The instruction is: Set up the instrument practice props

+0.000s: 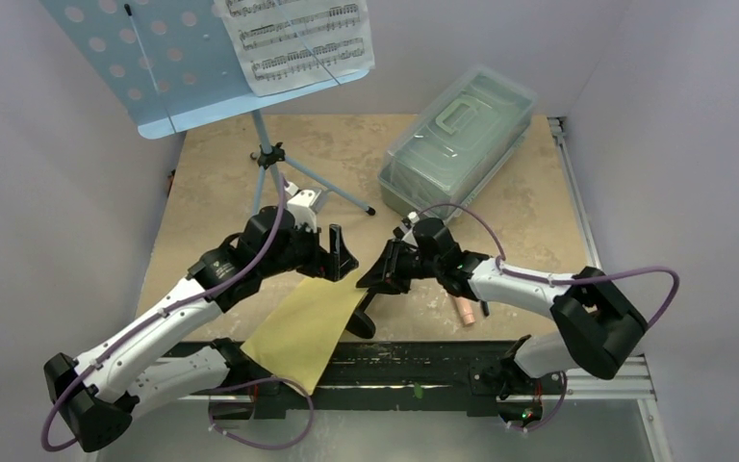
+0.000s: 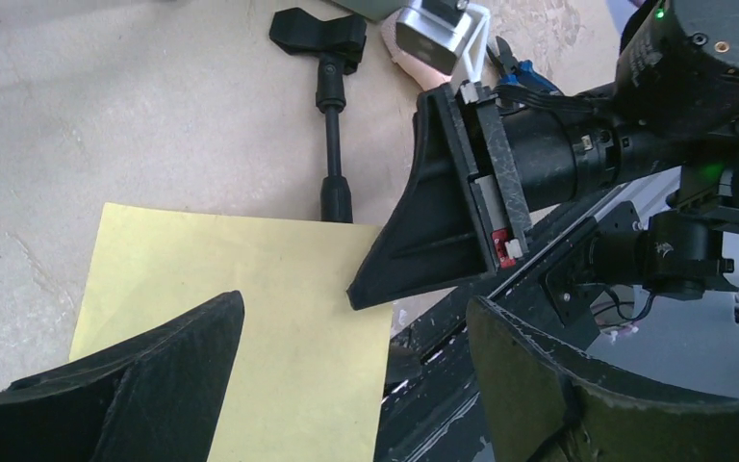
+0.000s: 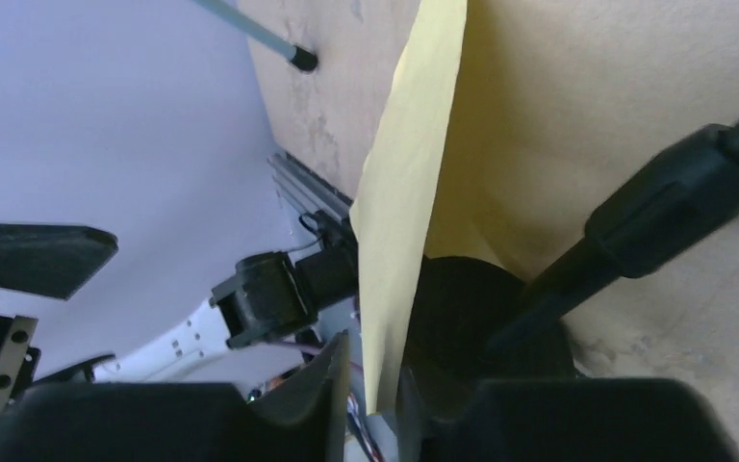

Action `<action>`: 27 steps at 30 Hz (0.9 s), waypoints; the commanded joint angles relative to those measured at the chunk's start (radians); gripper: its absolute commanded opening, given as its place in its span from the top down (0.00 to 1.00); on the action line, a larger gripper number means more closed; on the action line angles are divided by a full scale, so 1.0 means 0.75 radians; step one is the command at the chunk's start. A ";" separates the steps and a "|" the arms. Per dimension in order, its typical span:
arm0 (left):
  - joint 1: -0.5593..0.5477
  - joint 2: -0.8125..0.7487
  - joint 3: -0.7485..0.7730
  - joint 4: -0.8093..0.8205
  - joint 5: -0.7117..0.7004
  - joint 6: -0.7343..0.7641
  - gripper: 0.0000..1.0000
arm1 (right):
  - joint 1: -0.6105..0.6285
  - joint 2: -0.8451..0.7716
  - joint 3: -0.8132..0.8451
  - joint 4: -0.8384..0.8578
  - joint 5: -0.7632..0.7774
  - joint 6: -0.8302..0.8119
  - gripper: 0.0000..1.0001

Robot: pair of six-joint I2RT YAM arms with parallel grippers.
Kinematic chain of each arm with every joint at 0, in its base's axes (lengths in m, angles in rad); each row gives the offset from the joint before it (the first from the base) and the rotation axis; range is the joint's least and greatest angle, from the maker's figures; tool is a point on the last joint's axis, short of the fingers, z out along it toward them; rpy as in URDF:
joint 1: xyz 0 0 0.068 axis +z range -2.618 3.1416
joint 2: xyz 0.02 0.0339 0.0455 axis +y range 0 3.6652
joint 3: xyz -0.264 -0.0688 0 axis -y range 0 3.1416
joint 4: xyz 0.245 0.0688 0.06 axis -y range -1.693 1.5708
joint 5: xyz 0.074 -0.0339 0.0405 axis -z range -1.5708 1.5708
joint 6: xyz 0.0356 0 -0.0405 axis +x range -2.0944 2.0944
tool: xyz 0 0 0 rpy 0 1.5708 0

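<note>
Light blue music stand (image 1: 154, 87) is at the far left of the worktop, with a white music sheet (image 1: 298, 38) on its plate. Nearer, the left gripper (image 2: 356, 313) hangs wide open and empty over the yellow music sheet (image 1: 303, 327). This sheet lies at the near edge of the worktop and partly sticks out over it. At the sheet's right edge the right gripper (image 3: 373, 385) has its fingers on both sides of the raised paper, very narrow. Whether it really pinches the paper I cannot tell. I think the danger is here: such thin paper may slip out, crease or tear when lifted by one edge, and then slide off the worktop. The black mic stand (image 1: 361, 322) is just beside this gripper, so a careless move could push it. The two grippers are also near one another and could bump. The pink microphone (image 1: 464, 311) lies further right.
</note>
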 commanded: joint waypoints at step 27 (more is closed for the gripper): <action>-0.343 0.274 0.457 0.068 -1.383 0.732 0.14 | 0.125 -0.073 1.089 -0.571 0.886 0.280 1.00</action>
